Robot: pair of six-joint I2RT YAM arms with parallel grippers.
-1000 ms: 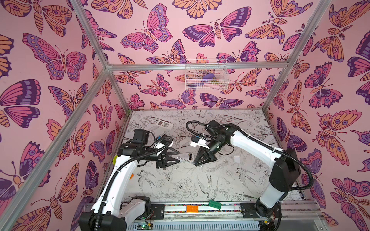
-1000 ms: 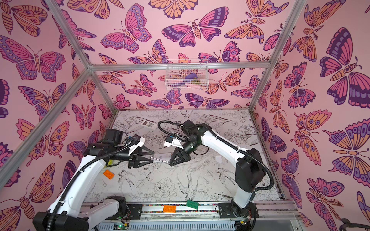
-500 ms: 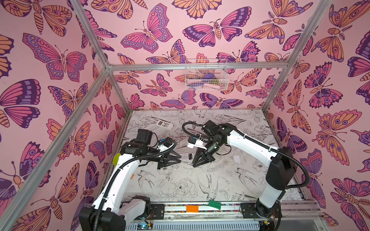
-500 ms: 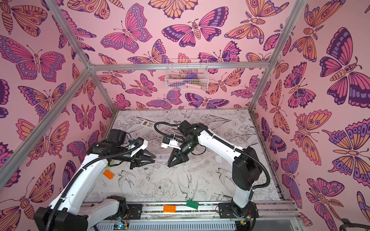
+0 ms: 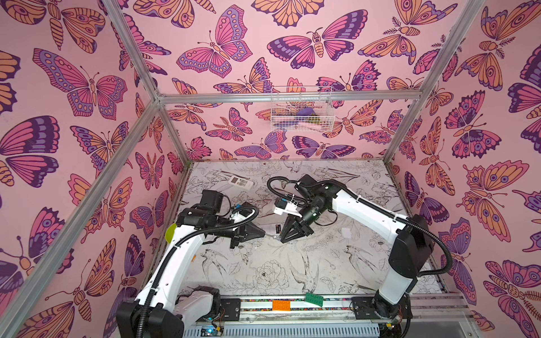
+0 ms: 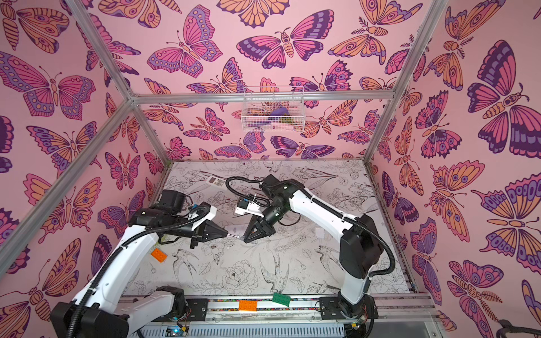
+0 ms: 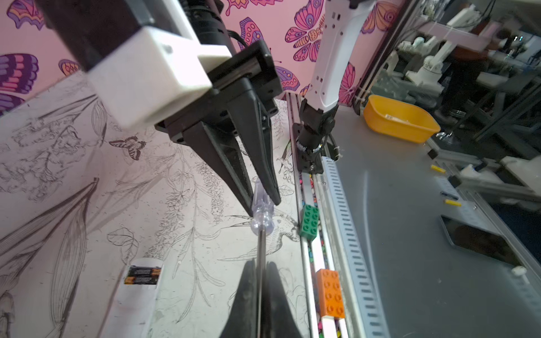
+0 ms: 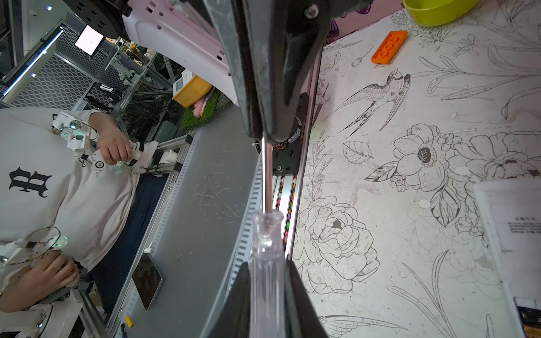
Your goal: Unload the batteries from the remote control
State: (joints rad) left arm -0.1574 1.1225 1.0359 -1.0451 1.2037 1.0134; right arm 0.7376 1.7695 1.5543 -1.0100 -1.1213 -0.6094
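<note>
– Left tool [image 7: 259, 266], what's it doing?
– Pressed together on the metal shaft of the screwdriver [image 7: 262, 216]. Its arm reaches high above the worktop and nearly level toward its middle.
– And the right tool [image 8: 266, 263]?
– It slopes down from a bent arm and pinches the clear handle. The two tools' tips almost meet.
– Batteries [image 7: 143, 276]?
– Two show side by side in the open white remote [image 7: 134, 301], which lies flat well beneath the tools.

You could read one sign: a black Gothic "B" on the white T-shirt [image 8: 67, 181]. Print on the remote control [image 8: 518, 234] and the batteries [image 7: 142, 276] was too small to read.
</note>
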